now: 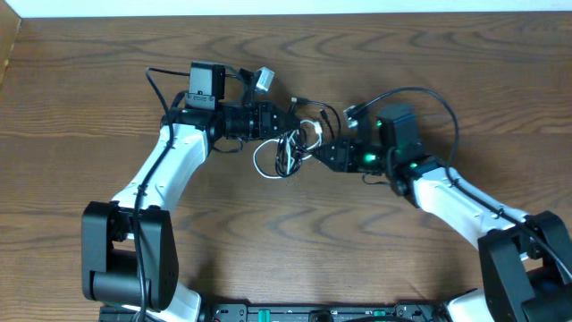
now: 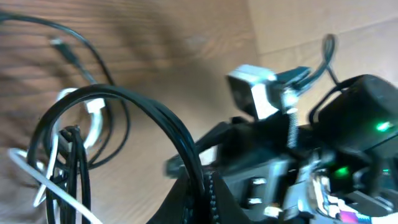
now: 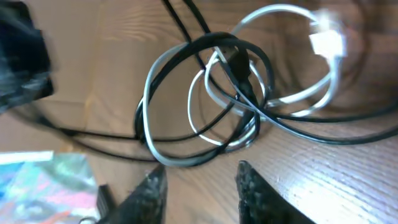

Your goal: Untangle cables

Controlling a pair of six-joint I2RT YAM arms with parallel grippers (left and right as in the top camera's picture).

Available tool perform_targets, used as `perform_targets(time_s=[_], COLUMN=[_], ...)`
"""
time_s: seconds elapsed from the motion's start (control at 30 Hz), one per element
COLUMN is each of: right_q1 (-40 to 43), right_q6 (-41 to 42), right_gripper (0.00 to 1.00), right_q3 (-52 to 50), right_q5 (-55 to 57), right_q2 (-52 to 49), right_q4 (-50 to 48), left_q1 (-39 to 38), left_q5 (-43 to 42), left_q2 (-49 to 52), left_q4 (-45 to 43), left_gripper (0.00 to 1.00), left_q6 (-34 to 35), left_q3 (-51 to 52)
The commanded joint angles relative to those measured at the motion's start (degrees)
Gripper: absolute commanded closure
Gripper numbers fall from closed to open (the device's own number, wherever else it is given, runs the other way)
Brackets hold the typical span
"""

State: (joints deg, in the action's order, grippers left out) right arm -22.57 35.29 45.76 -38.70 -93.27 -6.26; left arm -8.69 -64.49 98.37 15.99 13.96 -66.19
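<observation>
The cables hang tangled above the wooden table between my two grippers. The black cable (image 1: 288, 143) and the white cable (image 1: 266, 168) loop through each other. My left gripper (image 1: 282, 122) is shut on a strand of the black cable (image 2: 149, 109), which arches up out of its jaws (image 2: 208, 196). Beside that strand, the white cable (image 2: 37, 177) hangs through the black loops. My right gripper (image 1: 316, 152) sits just right of the tangle. Its jaws (image 3: 200, 182) are open over bare wood, just short of the black cable (image 3: 205, 46) and white cable (image 3: 186, 158) loops. A white plug (image 3: 326, 40) lies beyond.
The right arm's body (image 2: 354, 118), with its green light, fills the right of the left wrist view. Each arm carries its own thick black wire (image 1: 433, 94). The table's far edge (image 1: 286, 9) runs along the top, and its left edge (image 1: 9, 54) shows at the corner.
</observation>
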Motion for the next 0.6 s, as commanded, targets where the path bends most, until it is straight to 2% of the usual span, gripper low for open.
perform_targets(time_s=[0.0,0.13,0.27,0.4,0.57], right_q1=[-3.3,-6.3,-7.8,-7.9,-7.9], right_q6=[-0.7,-0.7,-0.7,-0.7,-0.6], right_gripper=[0.69,0.56,0.54,0.52,0.39], right_q3=[0.4,0.4,0.4,0.4,0.4], right_q5=[10.5,16.5,20.0,20.8,20.8], right_q2=[0.4,0.4,0.4,0.4,0.3], right_q4=[0.0,-0.2,-0.4,-2.0,-5.9], left_q1=[0.3,0.3,0.2,0.1,-0.4], left_q5=[-9.0,-15.0,-16.4,-16.5,-16.6], left_q2=[-0.5,-0.9,-1.8,-3.0,-4.0], left_q4=[-2.8,-9.4,-14.0,-14.6,-16.8], left_gripper=[0.92,0.92,0.93,0.93,0.92], left_q6=[3.7,9.0,14.8,14.9,18.0], left_q3=[-0.5,-0.5,-0.5,-0.5,-0.5])
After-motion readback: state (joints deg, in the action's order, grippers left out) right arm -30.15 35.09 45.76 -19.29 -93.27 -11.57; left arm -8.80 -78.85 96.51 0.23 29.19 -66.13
